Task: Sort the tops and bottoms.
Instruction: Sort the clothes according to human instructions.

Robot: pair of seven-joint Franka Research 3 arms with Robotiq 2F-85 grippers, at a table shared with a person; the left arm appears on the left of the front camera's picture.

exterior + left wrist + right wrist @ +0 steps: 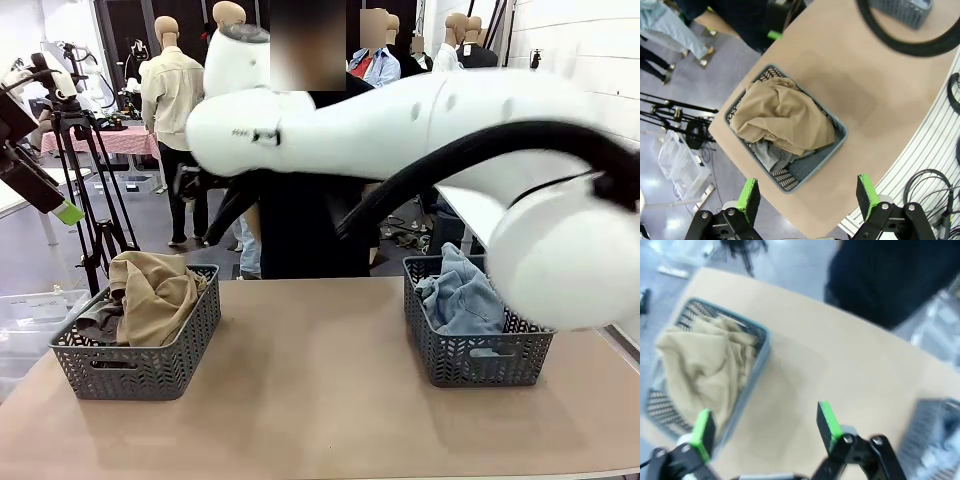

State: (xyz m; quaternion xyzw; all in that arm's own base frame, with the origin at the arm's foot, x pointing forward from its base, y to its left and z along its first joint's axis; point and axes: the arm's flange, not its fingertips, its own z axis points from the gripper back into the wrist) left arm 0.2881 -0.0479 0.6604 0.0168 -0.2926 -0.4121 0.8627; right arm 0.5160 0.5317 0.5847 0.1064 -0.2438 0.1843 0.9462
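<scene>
The tops lie in the left basket [140, 365]: a khaki tan garment [155, 295] heaped over a grey one [95, 320]. The left wrist view looks straight down on that khaki top [782, 120] and the grey cloth [767, 152] under it. High above them my left gripper [806, 195] stands open with nothing in it. The bottoms, a light blue denim garment [460, 295], fill the right basket [480, 360]. My right gripper [765, 425] is open and empty over the table beside the khaki top [705, 370]; this view is blurred.
A person in dark clothes [300, 220] stands at the far side of the table. My right arm [420, 120] stretches across the upper picture with a black cable [450, 165]. Bare tabletop [310, 390] lies between the baskets. A tripod [90, 200] stands off the left.
</scene>
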